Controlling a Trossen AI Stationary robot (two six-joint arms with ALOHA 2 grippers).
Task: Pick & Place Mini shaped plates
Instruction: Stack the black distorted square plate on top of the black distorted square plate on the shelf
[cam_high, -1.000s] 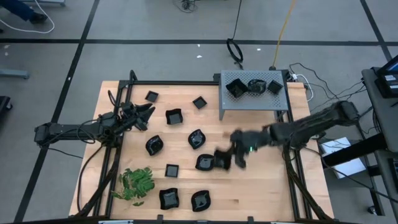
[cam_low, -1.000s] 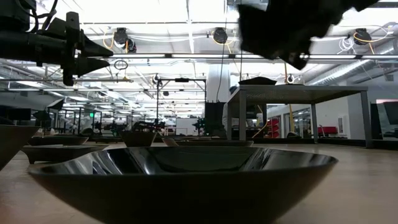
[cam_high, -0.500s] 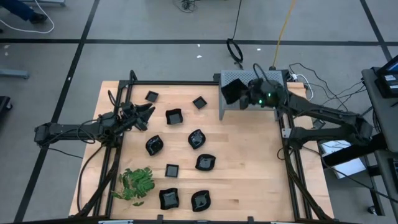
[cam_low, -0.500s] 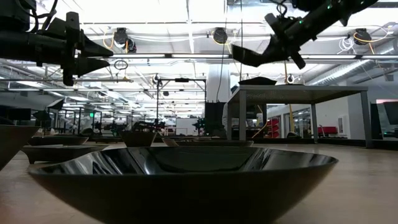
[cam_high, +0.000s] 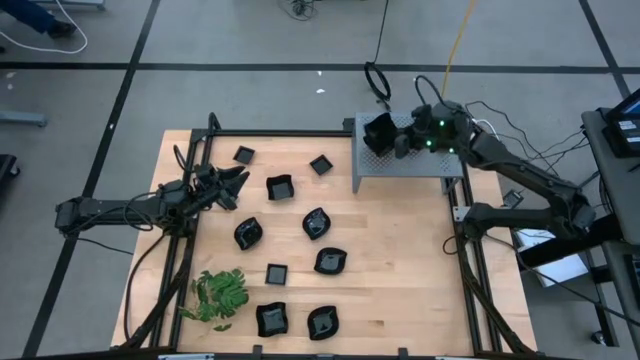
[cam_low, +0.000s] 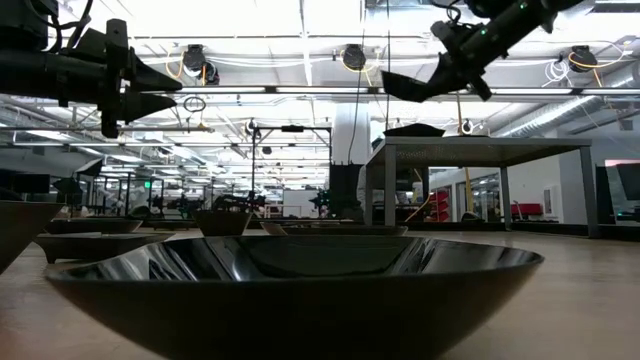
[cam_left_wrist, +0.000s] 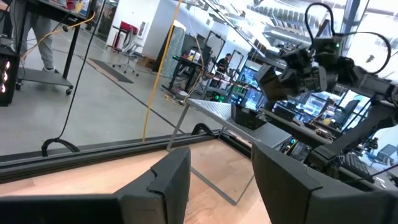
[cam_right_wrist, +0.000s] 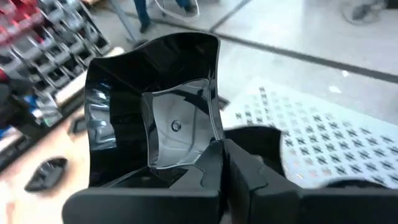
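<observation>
Glossy black mini shaped plates (cam_high: 279, 186) lie scattered over the pale wooden table (cam_high: 400, 260), nine of them loose on the boards: small square ones near the far edge, larger wavy-rimmed ones toward the middle and near edge. One more, a wavy-edged square plate (cam_right_wrist: 155, 118) with a raised rim and a mirror-like well, is clamped by its rim between the fingers of my right gripper (cam_right_wrist: 221, 163). I hold it up in the air, tilted, over the left end of the grey perforated metal box (cam_high: 410, 160) at the table's far right corner. Its sheet-metal top is punched with rows of small holes, and dark plates I cannot count already sit on it

My left gripper (cam_high: 240, 177) hangs over the table's left side, well apart from the box, its two dark fingers (cam_left_wrist: 165, 180) spread with a clear gap between them and nothing held

A green leafy sprig (cam_high: 221, 295) lies near the left front corner. Black rails frame the table, cables trail over the grey floor (cam_high: 250, 40), and bright ceiling lights fill the workshop behind
</observation>
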